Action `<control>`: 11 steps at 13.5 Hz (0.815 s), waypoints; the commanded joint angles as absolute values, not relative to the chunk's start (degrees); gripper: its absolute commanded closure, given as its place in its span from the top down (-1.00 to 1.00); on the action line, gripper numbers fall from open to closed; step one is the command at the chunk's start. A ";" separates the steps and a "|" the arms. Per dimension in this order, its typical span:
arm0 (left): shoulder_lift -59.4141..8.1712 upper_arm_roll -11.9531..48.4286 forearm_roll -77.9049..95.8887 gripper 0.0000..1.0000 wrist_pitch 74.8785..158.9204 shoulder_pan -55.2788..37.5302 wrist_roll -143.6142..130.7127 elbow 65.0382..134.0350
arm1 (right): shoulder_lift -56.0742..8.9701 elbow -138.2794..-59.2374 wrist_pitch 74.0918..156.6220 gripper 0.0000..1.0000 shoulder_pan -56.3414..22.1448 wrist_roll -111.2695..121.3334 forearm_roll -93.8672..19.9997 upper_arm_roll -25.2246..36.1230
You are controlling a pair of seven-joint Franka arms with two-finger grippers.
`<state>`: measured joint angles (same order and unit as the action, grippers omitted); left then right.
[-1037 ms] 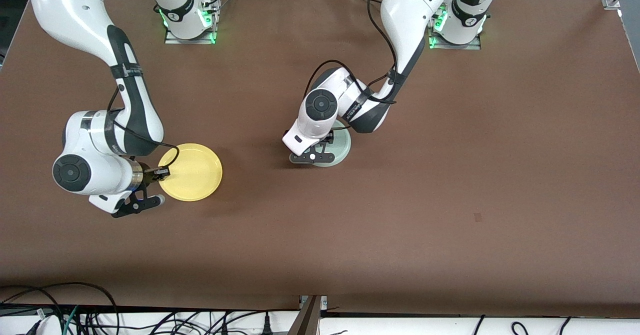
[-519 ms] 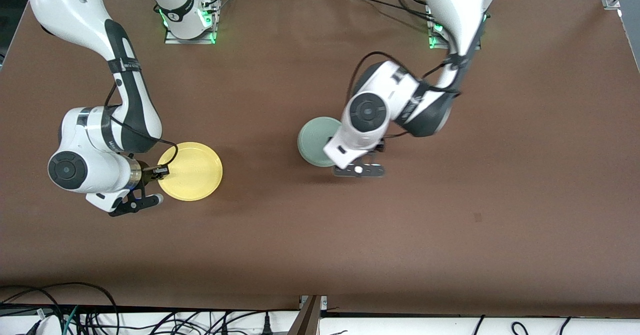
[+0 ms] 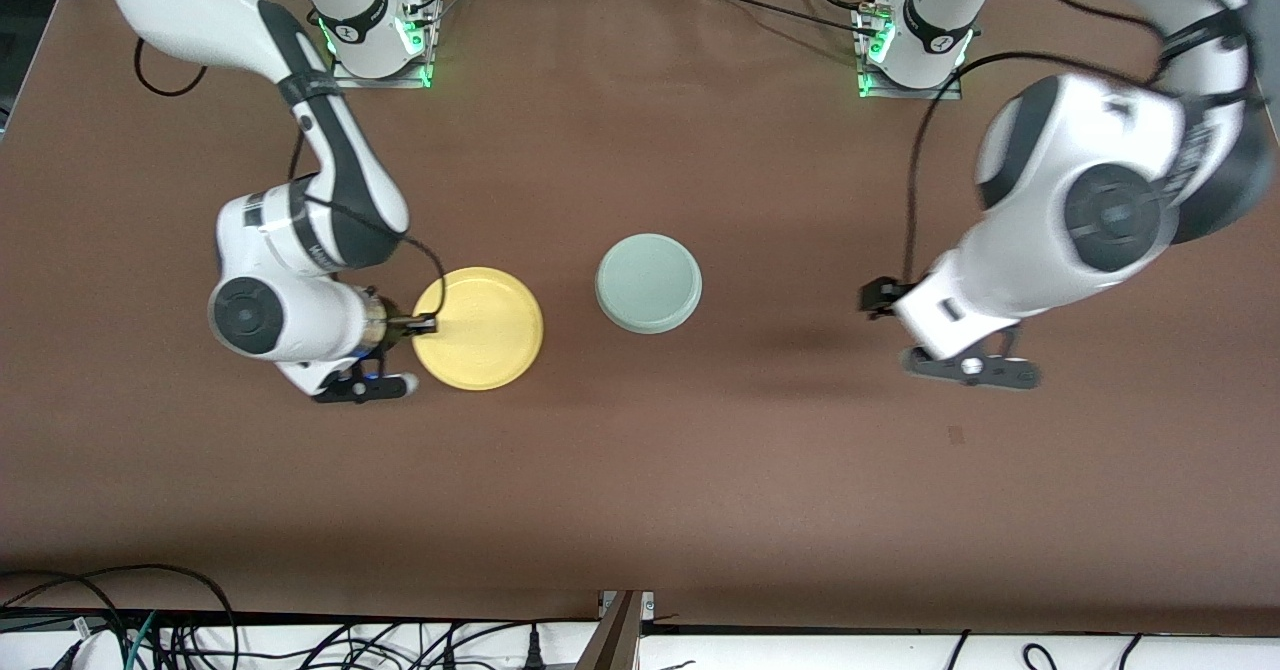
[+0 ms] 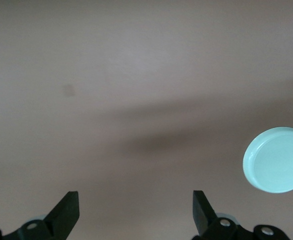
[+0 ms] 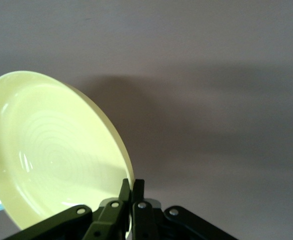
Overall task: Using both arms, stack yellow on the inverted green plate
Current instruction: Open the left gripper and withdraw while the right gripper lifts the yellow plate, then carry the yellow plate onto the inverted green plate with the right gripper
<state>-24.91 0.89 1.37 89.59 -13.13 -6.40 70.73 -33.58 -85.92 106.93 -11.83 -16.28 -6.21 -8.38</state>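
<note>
The yellow plate (image 3: pixel 480 328) is gripped at its rim by my right gripper (image 3: pixel 425 325), toward the right arm's end from the green plate. In the right wrist view the fingers are shut on the rim (image 5: pixel 131 187) and the yellow plate (image 5: pixel 51 150) hangs tilted over its shadow. The pale mint-green plate (image 3: pixel 648 282) lies upside down at mid-table, alone. My left gripper (image 3: pixel 880 298) is up in the air toward the left arm's end, open and empty (image 4: pixel 135 210). The green plate also shows in the left wrist view (image 4: pixel 276 160).
The brown table (image 3: pixel 760 470) is bare around both plates. The arm bases (image 3: pixel 375 30) stand along the table's edge farthest from the front camera. Cables lie off the table edge nearest the front camera.
My left arm let go of the inverted green plate and swung away toward its own end of the table. My right gripper carried the yellow plate toward the green plate.
</note>
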 commanded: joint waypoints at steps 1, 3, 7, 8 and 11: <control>-18.47 1.85 -0.09 1.00 84.66 -11.08 -3.87 73.12 | -33.22 -86.83 106.09 -1.00 -11.34 -24.32 -10.79 -13.34; -15.83 1.85 -1.49 1.00 80.97 -10.90 -0.80 73.21 | -32.87 -89.63 107.22 -1.00 -11.51 -28.54 -10.99 -17.55; -12.93 2.63 -0.88 1.00 80.06 -7.23 -0.09 76.19 | -27.36 -100.77 118.01 -1.00 -11.51 -37.53 -10.72 -24.43; -11.01 3.16 -1.23 1.00 80.94 -6.16 0.00 78.46 | -25.68 -104.12 120.56 -1.00 -11.51 -37.62 -10.81 -25.04; -3.46 3.69 -1.32 1.00 87.42 -3.62 0.17 89.77 | -23.12 -112.04 129.08 -1.00 -11.60 -38.66 -10.81 -28.02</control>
